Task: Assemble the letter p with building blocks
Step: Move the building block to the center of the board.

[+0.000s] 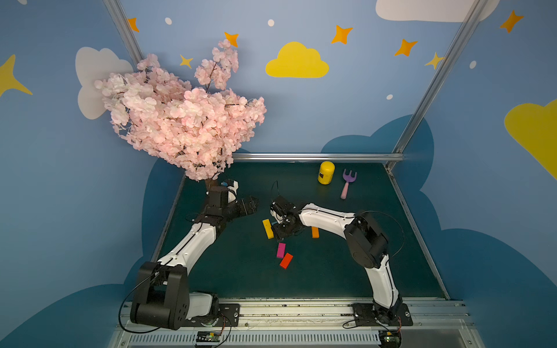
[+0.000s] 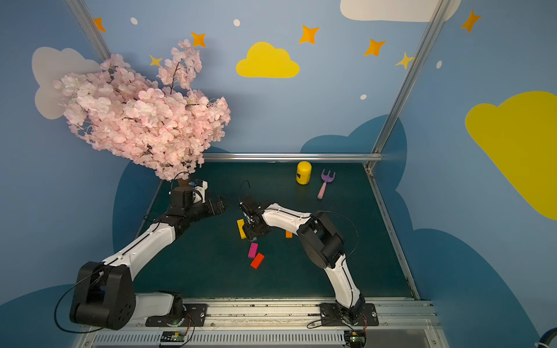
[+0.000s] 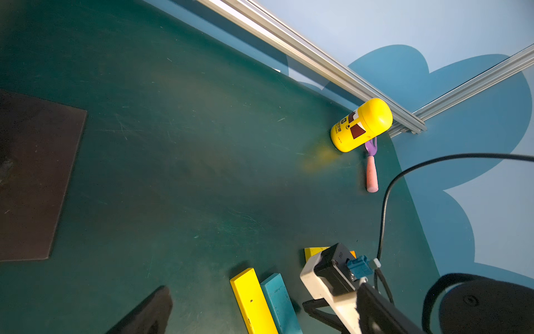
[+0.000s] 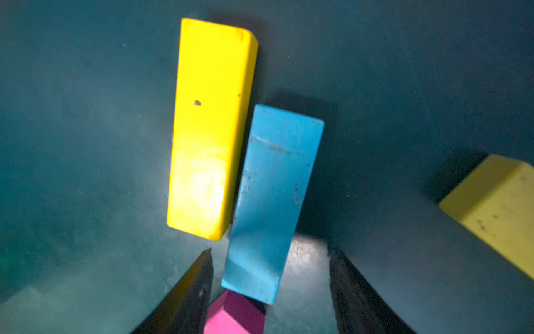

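My right gripper (image 1: 281, 233) (image 4: 270, 252) hangs low over the teal building block (image 4: 274, 196). Its jaws are open and straddle that block's near end, with a gap on each side. A yellow block (image 1: 267, 229) (image 4: 211, 124) lies alongside the teal one. The magenta block (image 1: 281, 250) (image 4: 235, 315) and the red block (image 1: 286, 260) lie nearer the front. The orange block (image 1: 315, 232) peeks out from under the right arm, and a second yellow block (image 4: 497, 211) lies beside the gripper. No letter p shows; the blocks lie loose. My left gripper (image 1: 251, 205) hovers open and empty at the left.
A yellow can (image 1: 326, 172) and a purple-pink toy rake (image 1: 348, 183) stand at the back right near the aluminium rail (image 1: 316, 156). A pink blossom tree (image 1: 180, 120) overhangs the back left corner, and its dark base plate (image 3: 34, 173) lies on the green mat.
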You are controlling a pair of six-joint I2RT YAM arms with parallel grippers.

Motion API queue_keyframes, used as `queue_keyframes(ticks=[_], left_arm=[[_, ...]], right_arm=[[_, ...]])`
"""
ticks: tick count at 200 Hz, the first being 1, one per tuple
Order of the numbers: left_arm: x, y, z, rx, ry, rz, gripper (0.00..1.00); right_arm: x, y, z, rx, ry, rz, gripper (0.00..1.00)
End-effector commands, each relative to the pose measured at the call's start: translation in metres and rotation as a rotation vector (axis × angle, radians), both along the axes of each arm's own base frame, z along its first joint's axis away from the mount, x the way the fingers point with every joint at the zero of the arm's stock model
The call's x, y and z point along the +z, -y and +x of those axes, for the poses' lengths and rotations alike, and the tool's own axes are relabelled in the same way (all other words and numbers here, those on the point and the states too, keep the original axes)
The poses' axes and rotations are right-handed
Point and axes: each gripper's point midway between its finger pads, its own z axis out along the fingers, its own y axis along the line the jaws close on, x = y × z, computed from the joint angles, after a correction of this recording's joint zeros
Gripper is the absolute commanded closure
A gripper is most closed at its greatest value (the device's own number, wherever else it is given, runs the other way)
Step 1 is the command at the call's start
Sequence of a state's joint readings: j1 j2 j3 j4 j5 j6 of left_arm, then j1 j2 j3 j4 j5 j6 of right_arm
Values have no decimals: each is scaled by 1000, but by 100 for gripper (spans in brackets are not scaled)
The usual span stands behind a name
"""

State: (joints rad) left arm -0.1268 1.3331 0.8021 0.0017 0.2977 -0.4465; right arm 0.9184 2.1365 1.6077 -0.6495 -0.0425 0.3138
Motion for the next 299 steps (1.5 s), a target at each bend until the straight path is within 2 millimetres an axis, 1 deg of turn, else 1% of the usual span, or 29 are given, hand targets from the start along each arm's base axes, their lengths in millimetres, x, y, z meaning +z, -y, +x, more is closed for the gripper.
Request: queue_keyframes(ticks=[1,13,55,88,102,141,190,256,288,299], left_arm=[[4,0,-1,-6,16,-12,0],[3,0,-1,-5,13,-11,0],[2,-2,-1,-2,11,-13,0],[2,-1,-1,-4,13,-16,0],[2,-2,-1,-3,11,-17,0],[3,-1,-1,-4,12,-22,0],[4,0,-2,-3,16,-31,0],[6,1,-2,-9,19,-46,0],[5,2,-1,-11,14,-51,0],[6,3,-1,-13,16,-55,0]], right_arm=[[-7,0,-2,12,-2,-41,38],[-8,0,-2,13,1,-48,40],[-9,3,-1,15,10,-71,53],[-12,5,0,12,19,-87,61],[-11,7,1,15,22,-97,65],[-8,20,-3,58,44,-141,71],[-8,54,-16,98,54,-212,74],[-8,90,-35,143,46,-285,76],[-9,104,-42,136,33,-315,73],[-10,108,-44,131,30,-320,69]])
